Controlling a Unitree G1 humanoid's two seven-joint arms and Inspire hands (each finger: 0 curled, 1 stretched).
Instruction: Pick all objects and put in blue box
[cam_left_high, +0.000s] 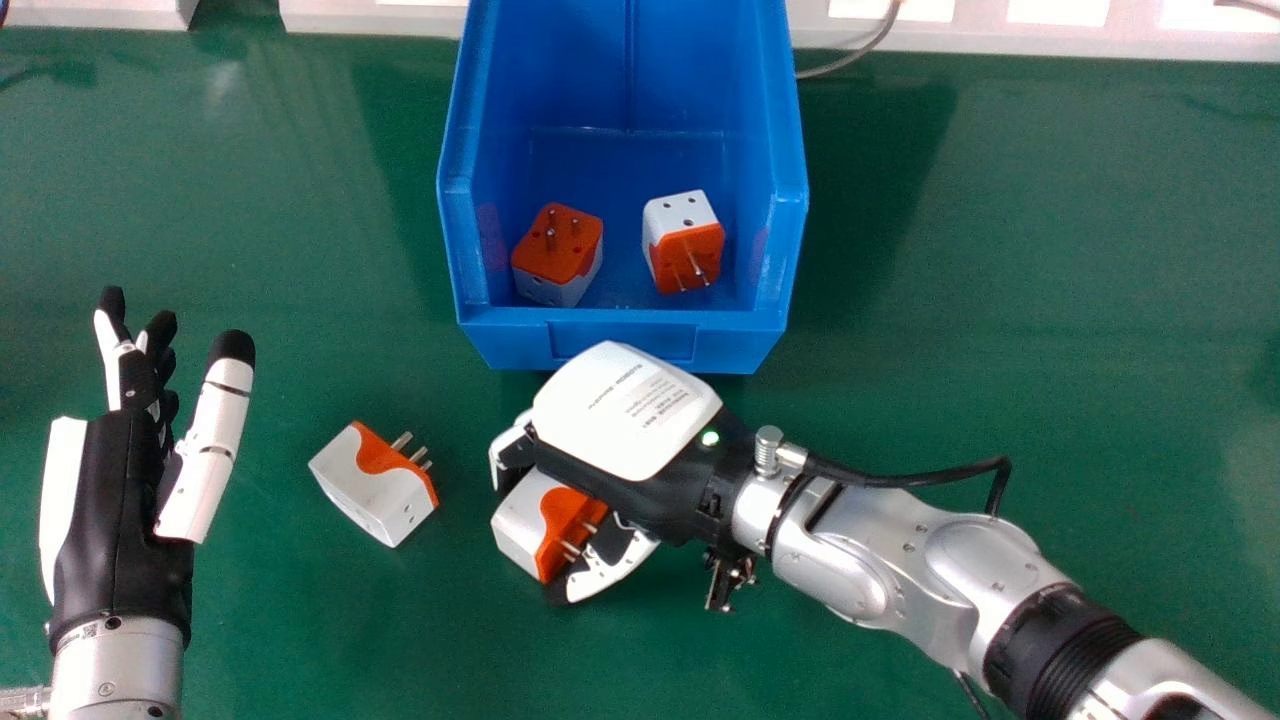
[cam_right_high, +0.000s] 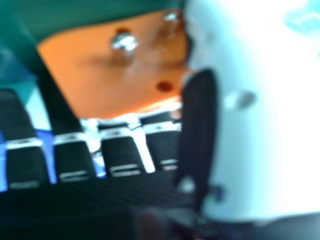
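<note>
In the head view my right hand (cam_left_high: 625, 410) is in front of the blue box (cam_left_high: 622, 340), curled round a white and orange plug adapter (cam_left_high: 525, 520) with the thumb on its near side. The right hand view has the adapter's orange pin face (cam_right_high: 120, 75) close up, between my right hand's fingers and thumb (cam_right_high: 265, 115). A second adapter (cam_left_high: 365, 485) lies on the green table to the left. Inside the box are two more adapters, one at left (cam_left_high: 560, 245) and one at right (cam_left_high: 685, 245). My left hand (cam_left_high: 120, 490) rests at the far left, fingers straight.
A pale ledge (cam_left_high: 350, 18) runs along the table's far edge, with a grey cable (cam_left_high: 860, 50) beside the box. The silver right forearm (cam_left_high: 900, 570) crosses the lower right of the green table (cam_left_high: 1000, 300).
</note>
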